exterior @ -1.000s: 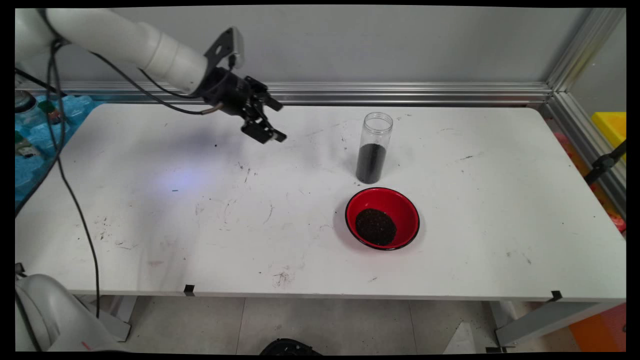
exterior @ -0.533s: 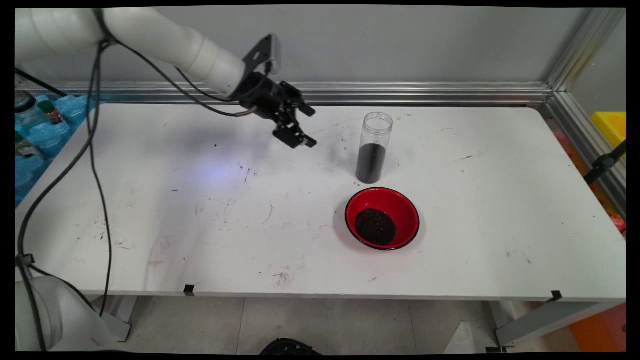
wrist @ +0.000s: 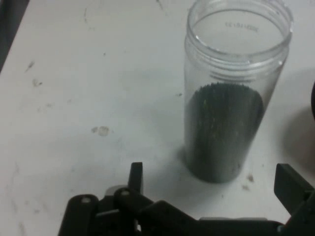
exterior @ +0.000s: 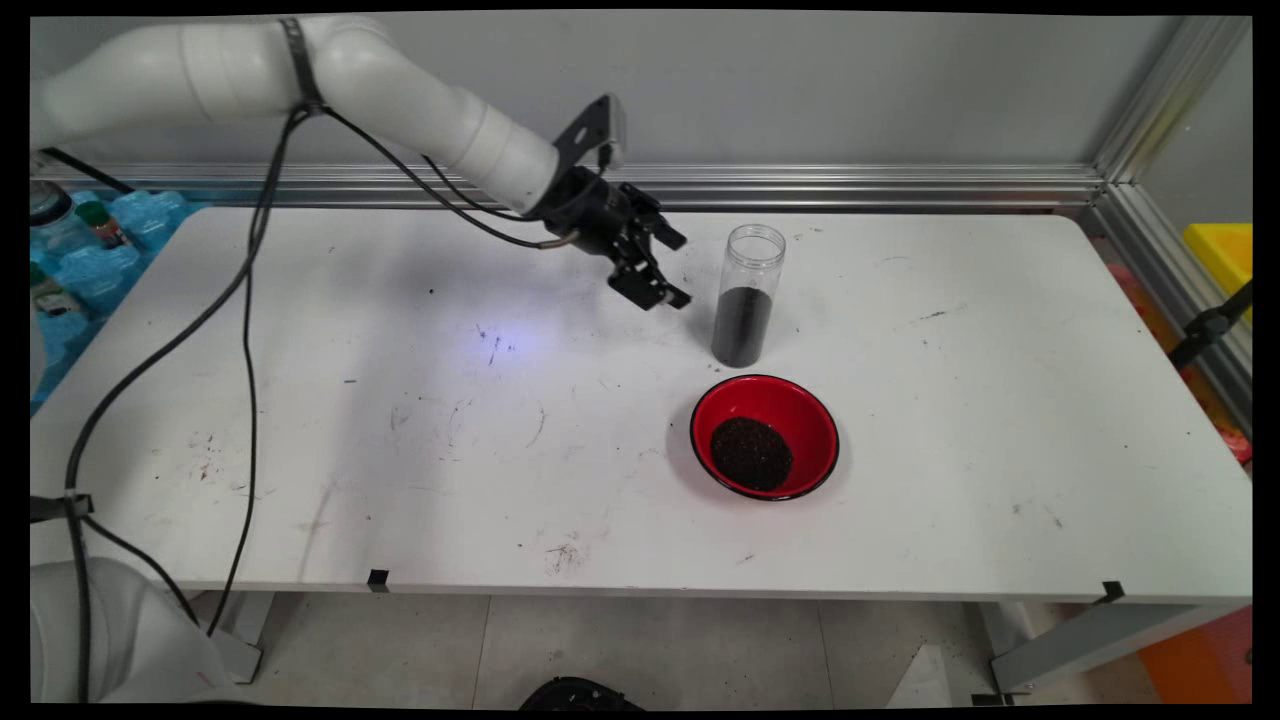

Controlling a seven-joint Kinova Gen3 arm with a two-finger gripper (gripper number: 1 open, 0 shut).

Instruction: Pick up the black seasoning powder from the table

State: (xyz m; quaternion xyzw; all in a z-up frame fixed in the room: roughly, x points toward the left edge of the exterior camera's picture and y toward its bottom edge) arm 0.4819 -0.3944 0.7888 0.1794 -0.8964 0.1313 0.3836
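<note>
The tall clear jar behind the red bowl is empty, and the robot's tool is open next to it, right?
Not quite. The jar is about half full of dark grains, as the hand view shows. The rest holds: it stands behind the red bowl, and the tool is open beside it.

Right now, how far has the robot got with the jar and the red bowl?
Some dark grains already lie in the red bowl, and the clear jar stands upright, lidless, about half full of the same stuff. The pincer is open and empty, close beside the jar on its left but not touching it. Gripping the jar has not been done.
</note>
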